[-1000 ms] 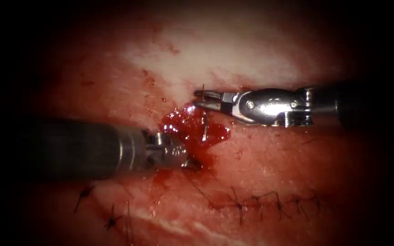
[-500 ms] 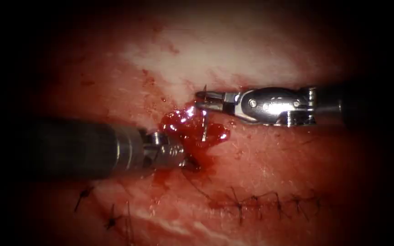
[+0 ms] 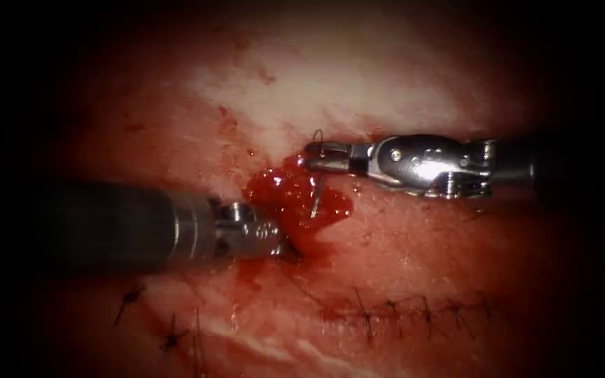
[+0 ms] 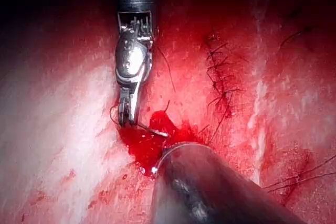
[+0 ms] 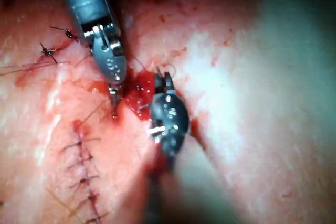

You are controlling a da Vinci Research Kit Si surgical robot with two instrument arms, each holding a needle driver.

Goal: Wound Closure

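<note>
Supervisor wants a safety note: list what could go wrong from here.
1. The right tool is shut on the needle near its jaw tips, so it might twist or slip.
2. Red fluid hides the needle's lower end; whether it sits in the tissue is unclear, so pulling may tear.
3. The left tool's tip is at the fluid's lower edge; what it holds is hidden.

Dim, heavy vignette, central glare

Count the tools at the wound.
2. The right tool grips the needle just above the red fluid; the left tool sits below the fluid, tip pressed into tissue.
</note>
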